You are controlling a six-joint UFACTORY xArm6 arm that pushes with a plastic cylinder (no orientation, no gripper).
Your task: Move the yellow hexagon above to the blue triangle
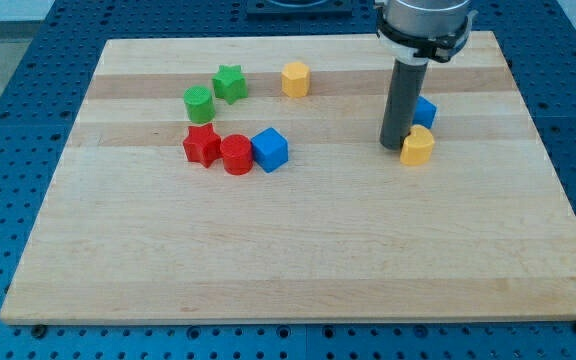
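Note:
The yellow hexagon (pixel 295 78) lies near the view's top, left of centre. A blue block (pixel 426 110), probably the blue triangle, sits to the view's right, partly hidden behind my rod. My tip (pixel 394 146) rests on the board just left of a second yellow block (pixel 417 146) and just below-left of the blue block. The tip is far to the right of the yellow hexagon.
A green star (pixel 230 83) and a green cylinder (pixel 198 104) lie left of the hexagon. Below them a red star (pixel 202 145), a red cylinder (pixel 236 155) and a blue cube (pixel 269 149) stand in a row. The wooden board (pixel 288 260) sits on a blue perforated table.

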